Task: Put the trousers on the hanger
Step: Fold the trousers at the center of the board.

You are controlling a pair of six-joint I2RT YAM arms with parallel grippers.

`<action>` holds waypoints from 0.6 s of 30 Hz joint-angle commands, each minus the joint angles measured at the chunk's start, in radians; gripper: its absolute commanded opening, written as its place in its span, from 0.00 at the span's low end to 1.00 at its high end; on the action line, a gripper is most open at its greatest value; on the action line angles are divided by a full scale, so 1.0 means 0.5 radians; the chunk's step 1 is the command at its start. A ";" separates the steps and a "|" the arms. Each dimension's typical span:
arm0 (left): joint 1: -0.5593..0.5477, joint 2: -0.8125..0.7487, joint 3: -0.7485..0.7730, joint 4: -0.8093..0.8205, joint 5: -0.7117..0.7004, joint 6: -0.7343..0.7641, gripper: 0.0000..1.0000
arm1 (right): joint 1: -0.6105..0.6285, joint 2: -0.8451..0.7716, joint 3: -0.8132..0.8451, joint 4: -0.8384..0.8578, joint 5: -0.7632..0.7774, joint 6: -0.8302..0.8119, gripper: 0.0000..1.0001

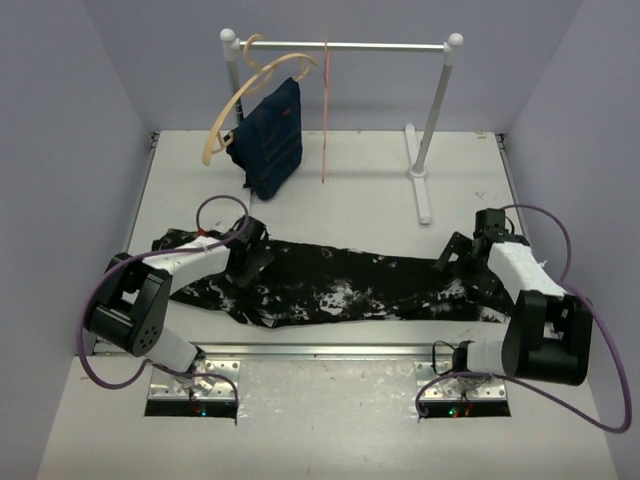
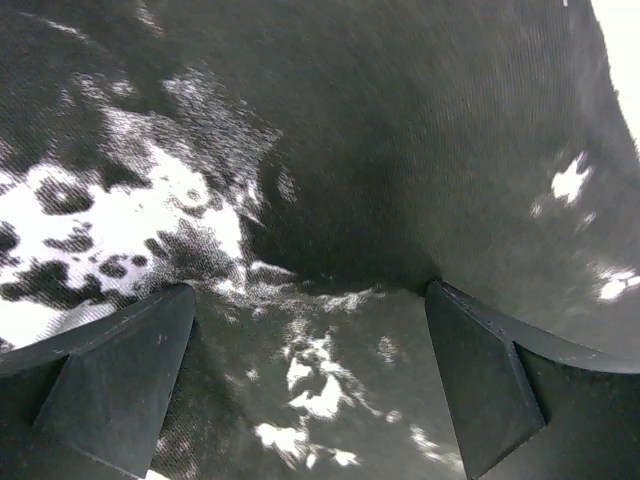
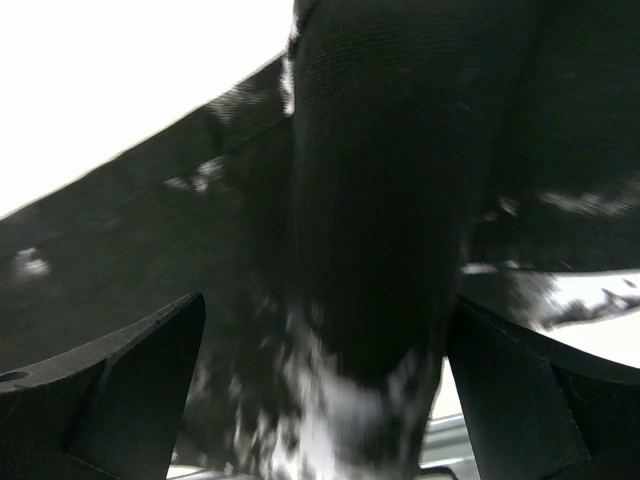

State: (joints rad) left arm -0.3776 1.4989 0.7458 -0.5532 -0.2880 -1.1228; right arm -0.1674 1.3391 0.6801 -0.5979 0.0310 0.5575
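Black, white-speckled fabric trousers (image 1: 340, 285) lie flat on the white tabletop (image 1: 360, 205), long axis left to right. Thin pink wire hanger (image 1: 325, 110) hangs from the white rail (image 1: 380, 45), well behind them. Left jaws and right jaws stand spread wide, gripping nothing, one over each end of the cloth.

Top view looks down from behind; both wrist views hug the trousers (image 1: 340, 285)

Speckled black trousers (image 2: 420, 150) close up, left gripper (image 2: 310, 385) spread wide, perhaps touching fabric
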 commanded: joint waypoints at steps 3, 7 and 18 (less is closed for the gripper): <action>0.467 0.081 -0.105 0.013 -0.151 0.008 1.00 | 0.176 0.386 0.096 0.202 -0.074 -0.051 0.99; 0.695 0.131 -0.065 -0.018 -0.247 0.018 1.00 | 0.498 0.829 0.492 0.094 -0.097 -0.182 0.99; 0.925 -0.051 -0.104 -0.258 -0.675 -0.196 1.00 | 0.716 0.758 0.983 -0.068 -0.282 -0.485 0.99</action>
State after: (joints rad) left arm 0.0711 1.5085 0.7468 -0.5834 -0.4524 -1.1852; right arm 0.2280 1.8669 1.1737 -0.6341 -0.0976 0.3815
